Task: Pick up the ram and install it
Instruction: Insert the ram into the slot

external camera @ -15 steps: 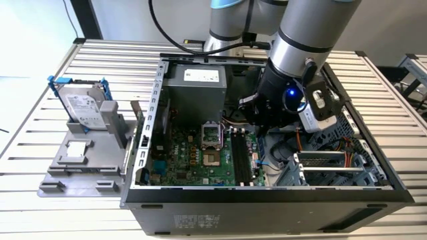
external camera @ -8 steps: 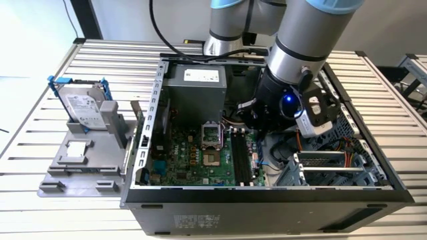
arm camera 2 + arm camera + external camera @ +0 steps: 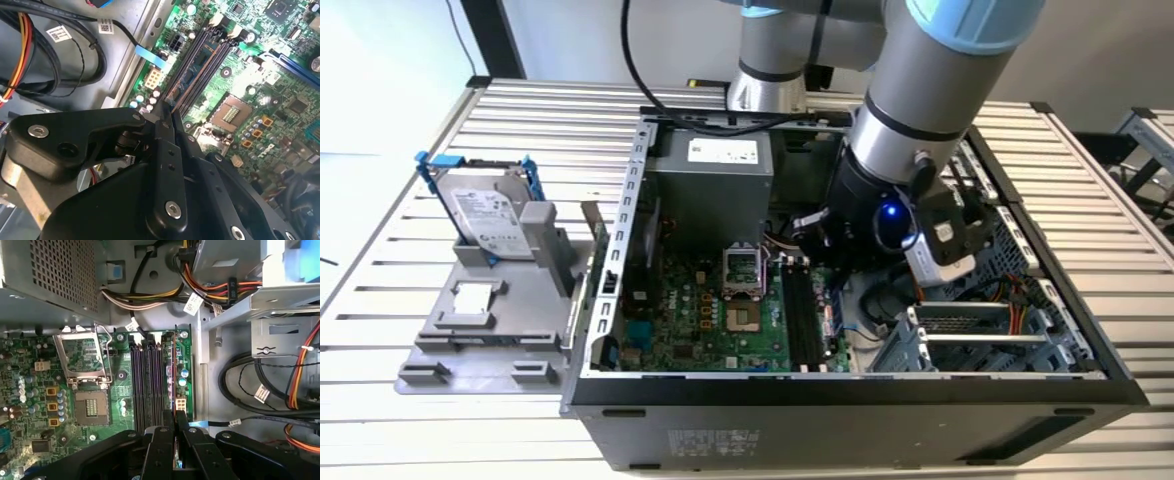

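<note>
In the exterior view the arm reaches down into the open computer case [image 3: 624,250], its gripper [image 3: 854,262] low beside the motherboard's black slots [image 3: 803,320]. In the second wrist view the fingers [image 3: 167,150] are pinched nearly closed on the thin ram [image 3: 169,102], edge-on above those slots. The first wrist view puts the ram in line with the outermost slot; a slight tilt could jam it against the slot's latch.

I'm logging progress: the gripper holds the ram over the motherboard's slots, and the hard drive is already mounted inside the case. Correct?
Not quite. In the exterior view the hard drive stands in its blue-edged bracket outside the case. The rest holds: in the first wrist view the gripper grips the ram at the motherboard's slots.
</note>
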Tool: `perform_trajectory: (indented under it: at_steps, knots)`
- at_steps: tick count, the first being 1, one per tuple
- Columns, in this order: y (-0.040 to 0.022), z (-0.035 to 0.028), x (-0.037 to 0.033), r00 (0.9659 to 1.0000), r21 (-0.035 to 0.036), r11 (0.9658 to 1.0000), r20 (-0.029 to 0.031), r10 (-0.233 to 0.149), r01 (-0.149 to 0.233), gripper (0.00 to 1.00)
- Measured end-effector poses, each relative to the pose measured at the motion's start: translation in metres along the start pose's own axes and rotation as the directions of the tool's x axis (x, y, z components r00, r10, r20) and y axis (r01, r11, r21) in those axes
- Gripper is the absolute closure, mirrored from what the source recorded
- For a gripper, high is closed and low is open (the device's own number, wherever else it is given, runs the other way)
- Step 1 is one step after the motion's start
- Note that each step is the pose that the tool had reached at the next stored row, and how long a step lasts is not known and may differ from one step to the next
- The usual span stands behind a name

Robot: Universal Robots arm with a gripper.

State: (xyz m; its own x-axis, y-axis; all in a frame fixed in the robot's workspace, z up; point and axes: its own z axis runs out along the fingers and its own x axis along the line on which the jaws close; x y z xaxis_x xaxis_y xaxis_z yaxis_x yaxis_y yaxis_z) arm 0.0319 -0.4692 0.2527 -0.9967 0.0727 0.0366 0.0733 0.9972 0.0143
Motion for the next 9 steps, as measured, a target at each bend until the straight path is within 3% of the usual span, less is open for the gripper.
perform_trajectory:
  at_steps: [9]
  knots:
    - [-0.0010,0.0165,-0.0006,0.9993,0.0013,0.9993,-0.0005,-0.038,0.038,1.00]
